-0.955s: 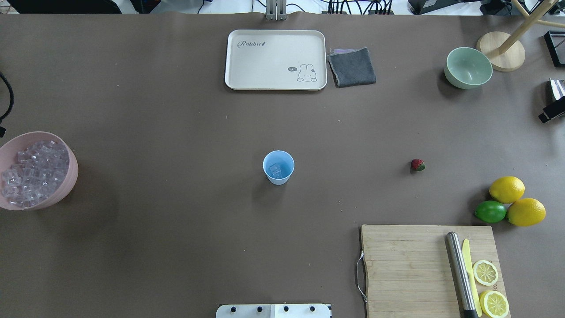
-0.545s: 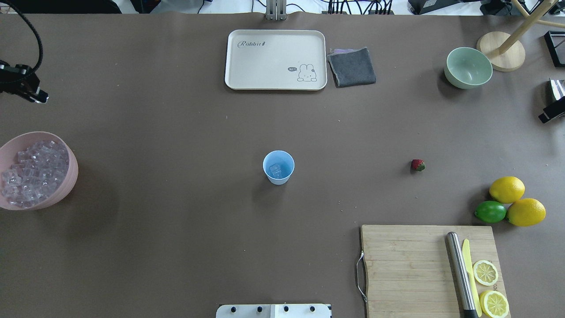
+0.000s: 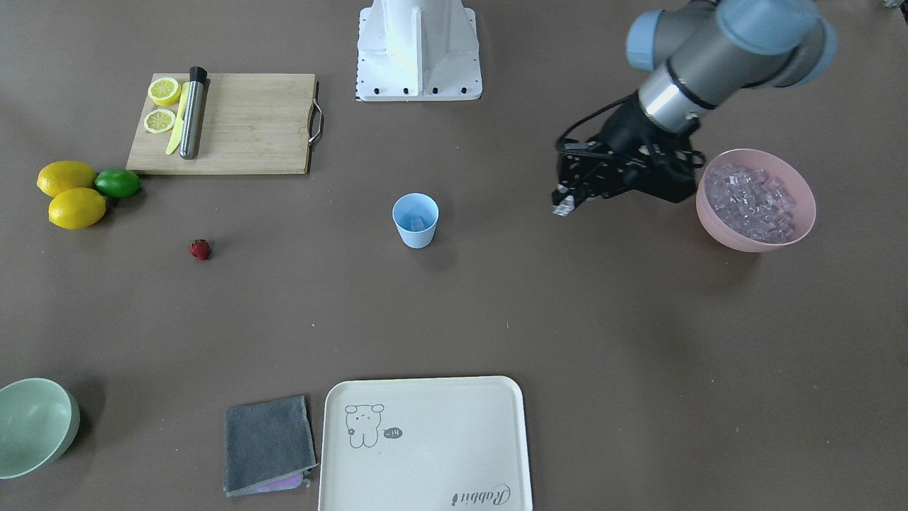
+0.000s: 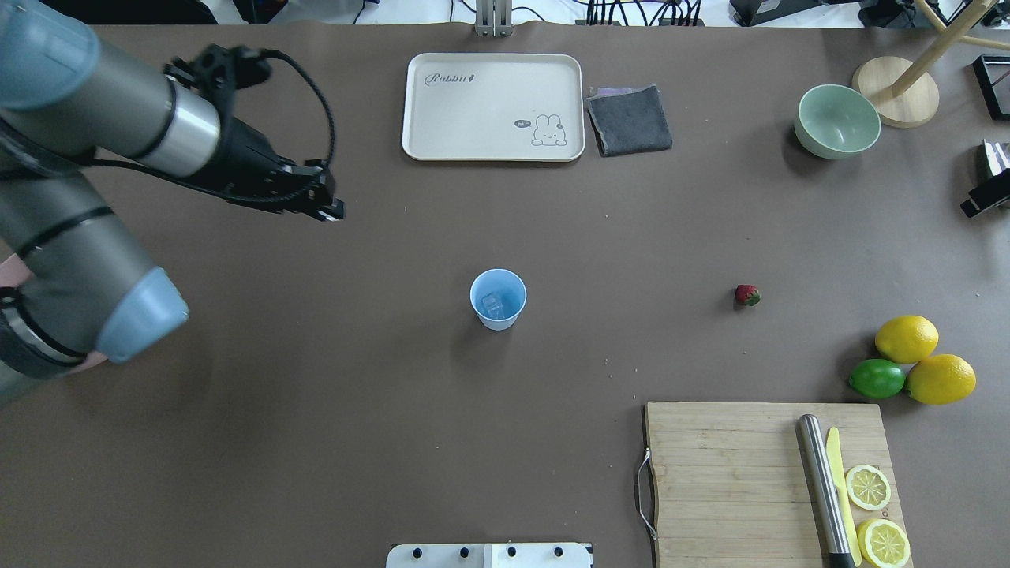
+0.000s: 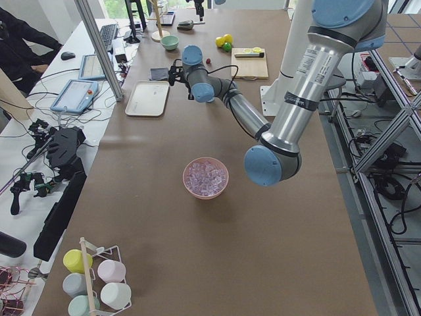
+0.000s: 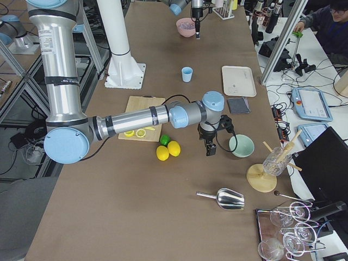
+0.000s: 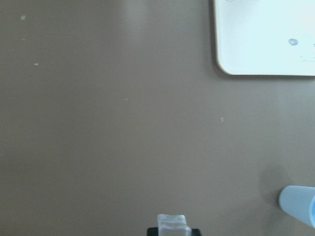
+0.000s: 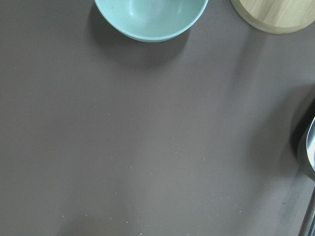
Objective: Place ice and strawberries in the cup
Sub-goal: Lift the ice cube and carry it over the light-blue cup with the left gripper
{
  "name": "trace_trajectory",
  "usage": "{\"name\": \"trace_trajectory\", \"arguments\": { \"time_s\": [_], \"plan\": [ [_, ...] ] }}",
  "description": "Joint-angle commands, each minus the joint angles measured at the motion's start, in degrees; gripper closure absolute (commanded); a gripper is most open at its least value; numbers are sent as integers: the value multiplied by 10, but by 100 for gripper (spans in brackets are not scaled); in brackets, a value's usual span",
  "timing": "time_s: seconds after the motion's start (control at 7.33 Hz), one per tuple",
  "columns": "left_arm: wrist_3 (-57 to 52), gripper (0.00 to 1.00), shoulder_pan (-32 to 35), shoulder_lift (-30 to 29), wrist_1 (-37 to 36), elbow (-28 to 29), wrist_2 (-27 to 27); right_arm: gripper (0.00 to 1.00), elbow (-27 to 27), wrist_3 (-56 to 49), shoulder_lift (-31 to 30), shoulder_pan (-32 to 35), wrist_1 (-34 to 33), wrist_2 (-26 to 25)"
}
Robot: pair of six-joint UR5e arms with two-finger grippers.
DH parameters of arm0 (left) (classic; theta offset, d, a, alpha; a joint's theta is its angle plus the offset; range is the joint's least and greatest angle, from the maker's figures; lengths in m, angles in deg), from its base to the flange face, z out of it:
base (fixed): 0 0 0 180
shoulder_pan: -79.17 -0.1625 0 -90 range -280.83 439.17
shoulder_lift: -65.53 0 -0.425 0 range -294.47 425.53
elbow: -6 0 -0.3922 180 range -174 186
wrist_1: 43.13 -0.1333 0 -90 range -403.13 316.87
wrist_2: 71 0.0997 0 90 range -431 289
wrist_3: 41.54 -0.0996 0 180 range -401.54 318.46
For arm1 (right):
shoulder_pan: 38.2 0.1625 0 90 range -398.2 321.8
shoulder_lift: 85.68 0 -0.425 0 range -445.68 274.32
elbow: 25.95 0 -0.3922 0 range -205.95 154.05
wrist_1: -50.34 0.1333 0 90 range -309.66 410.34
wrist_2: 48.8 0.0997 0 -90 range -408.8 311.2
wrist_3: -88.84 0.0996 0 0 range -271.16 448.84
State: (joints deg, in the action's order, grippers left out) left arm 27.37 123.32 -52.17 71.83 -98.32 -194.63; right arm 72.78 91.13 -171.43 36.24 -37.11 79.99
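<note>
The left arm (image 4: pixel 189 134) was stretched out over the brown surface (image 4: pixel 316 410), the left pincer (image 4: pixel 334 213) clenched on a small clear ice cube (image 7: pixel 173 225), well apart from the light-blue plastic cup (image 4: pixel 498 297).

The near right arm (image 6: pixel 136 118) stretches over the table (image 6: pixel 136 217) with the right gripper (image 6: pixel 210 152) pointing down between the pale green bowl (image 6: pixel 241 145) and two lemons (image 6: pixel 162 153) with a lime (image 6: pixel 165 140), while the cup (image 6: pixel 187 74) stands well beyond, and further still a pink bowl (image 6: pixel 184 32) holds what looks like ice (image 6: pixel 186 23).
</note>
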Motion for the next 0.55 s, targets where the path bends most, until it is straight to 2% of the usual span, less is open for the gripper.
{"name": "trace_trajectory", "arguments": {
  "time_s": [0.0,0.14,0.41],
  "plan": [
    [67,100,-126,-70,21,36,141,0,-1,0,0,0,0,-2],
    [67,100,-153,-79,22,37,175,0,-1,0,-3,0,0,-3],
    [67,100,-171,-125,40,110,210,0,1,1,-5,0,0,-4]
  ]
}}
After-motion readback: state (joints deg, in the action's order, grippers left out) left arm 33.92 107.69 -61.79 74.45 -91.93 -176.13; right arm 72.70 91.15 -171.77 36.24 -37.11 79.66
